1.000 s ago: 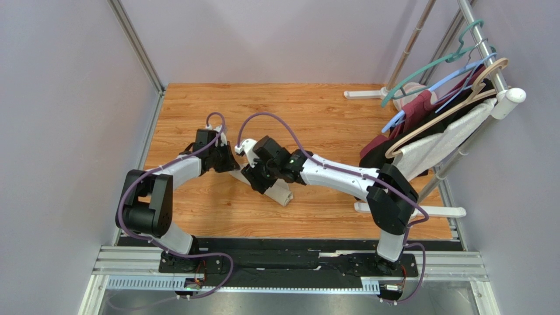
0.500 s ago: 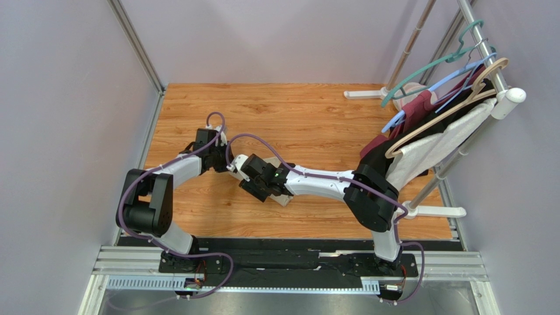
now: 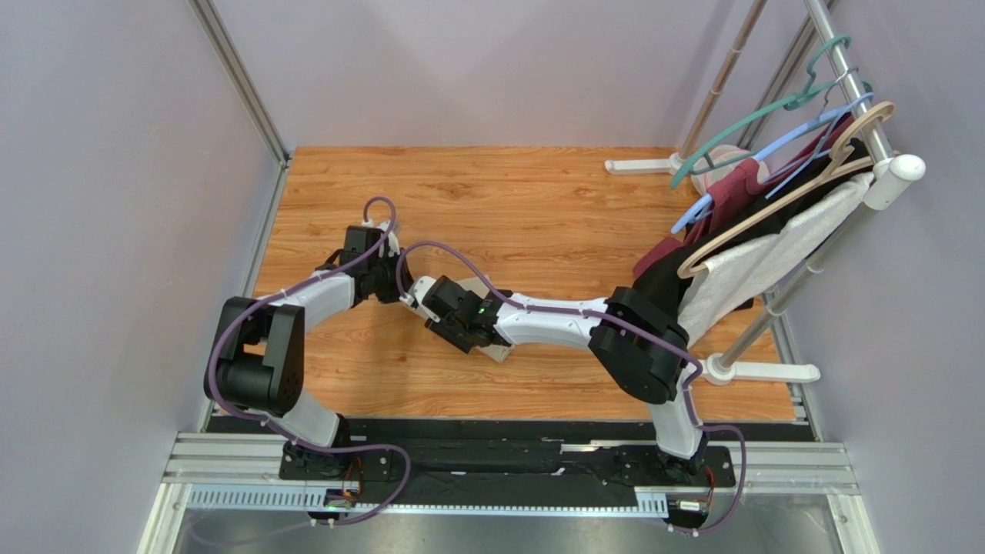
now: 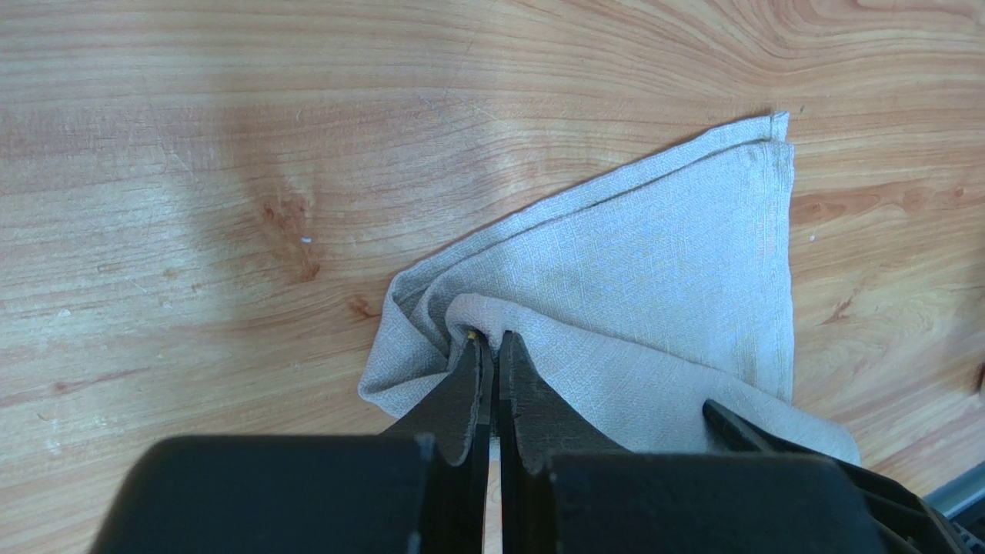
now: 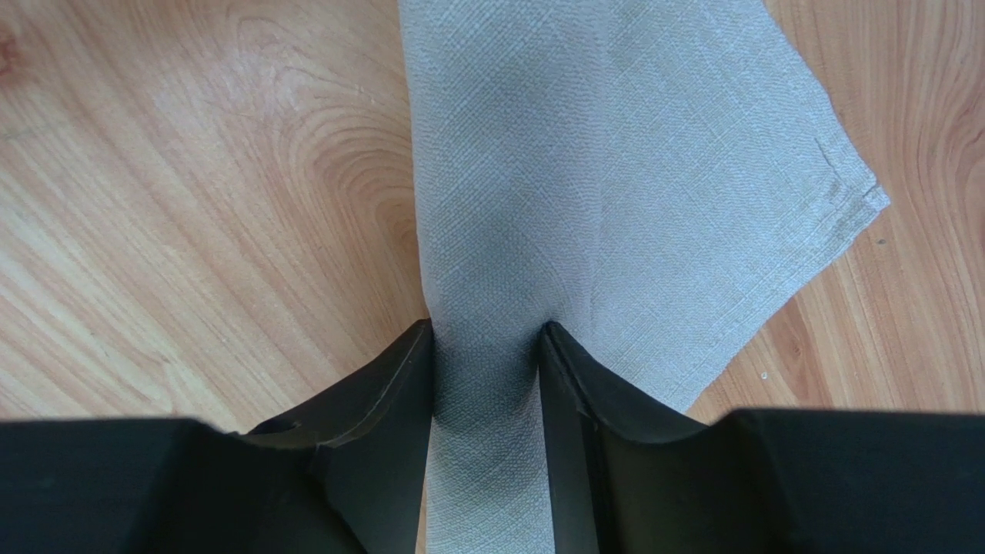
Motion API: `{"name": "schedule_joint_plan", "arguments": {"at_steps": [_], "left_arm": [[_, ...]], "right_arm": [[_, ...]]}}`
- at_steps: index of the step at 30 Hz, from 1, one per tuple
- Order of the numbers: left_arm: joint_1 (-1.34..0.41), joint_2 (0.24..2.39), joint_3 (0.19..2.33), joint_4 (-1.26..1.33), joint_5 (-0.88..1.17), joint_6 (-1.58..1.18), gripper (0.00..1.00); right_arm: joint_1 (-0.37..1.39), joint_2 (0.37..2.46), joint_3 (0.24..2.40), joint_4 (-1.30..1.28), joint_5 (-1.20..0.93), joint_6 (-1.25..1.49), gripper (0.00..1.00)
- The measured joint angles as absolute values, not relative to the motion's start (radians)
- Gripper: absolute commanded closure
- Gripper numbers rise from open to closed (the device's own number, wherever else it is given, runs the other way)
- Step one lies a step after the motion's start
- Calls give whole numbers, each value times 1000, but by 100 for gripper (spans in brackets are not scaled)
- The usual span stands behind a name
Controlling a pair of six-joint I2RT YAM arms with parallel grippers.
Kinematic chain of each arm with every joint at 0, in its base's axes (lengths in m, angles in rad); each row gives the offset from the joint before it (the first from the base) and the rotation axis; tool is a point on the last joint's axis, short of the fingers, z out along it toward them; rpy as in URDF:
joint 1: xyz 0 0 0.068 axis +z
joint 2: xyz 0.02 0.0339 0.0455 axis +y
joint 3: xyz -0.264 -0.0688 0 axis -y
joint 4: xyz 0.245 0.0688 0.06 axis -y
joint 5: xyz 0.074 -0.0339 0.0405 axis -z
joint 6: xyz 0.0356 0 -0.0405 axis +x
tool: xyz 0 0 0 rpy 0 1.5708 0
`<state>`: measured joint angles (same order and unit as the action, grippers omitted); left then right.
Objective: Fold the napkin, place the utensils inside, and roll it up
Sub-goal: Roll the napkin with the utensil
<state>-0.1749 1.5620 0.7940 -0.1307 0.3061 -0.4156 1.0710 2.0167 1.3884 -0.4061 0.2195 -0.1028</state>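
The left gripper is clamped tight on a bunched fold of the napkin, which lies mid-bench. The right gripper straddles the napkin with its jaws half apart; whether it grips, I cannot tell.

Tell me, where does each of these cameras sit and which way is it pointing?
Top view: above and behind the robot, looking down at the wooden table; the left arm and right arm show, bases nearest.
Left wrist: on the left arm, looking along the left gripper, pinched shut on the napkin.
Right wrist: on the right arm, looking down past the right gripper, jaws apart over the napkin.
Shared: both wrist views show the same napkin and table.
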Motion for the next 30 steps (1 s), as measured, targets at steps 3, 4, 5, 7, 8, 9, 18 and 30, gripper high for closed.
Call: {"name": "schedule_joint_plan", "arguments": {"at_steps": [3, 4, 5, 7, 8, 9, 18, 30], "left_arm": [[-175, 1562, 794, -130, 309, -416, 100], [-175, 1562, 794, -130, 310, -416, 100], [-175, 1562, 794, -129, 310, -416, 96], [-175, 1562, 796, -128, 315, -416, 64], [-175, 1562, 797, -126, 317, -415, 55], [-175, 1562, 800, -125, 318, -415, 46], [-175, 1445, 781, -122, 241, -437, 20], [-175, 1289, 647, -54, 178, -445, 22]], "right_arm": [[1060, 2017, 1388, -404, 214, -102, 72], [1053, 2017, 1388, -403, 206, -102, 74], [1047, 2017, 1388, -402, 196, -102, 76], [1028, 2017, 1390, -402, 156, -100, 79], [1015, 2017, 1393, -403, 127, -96, 80], [1002, 2017, 1395, -403, 94, -93, 81], [866, 2017, 1402, -402, -239, -32, 83], [718, 2101, 1435, -399, -625, 100, 84]]}}
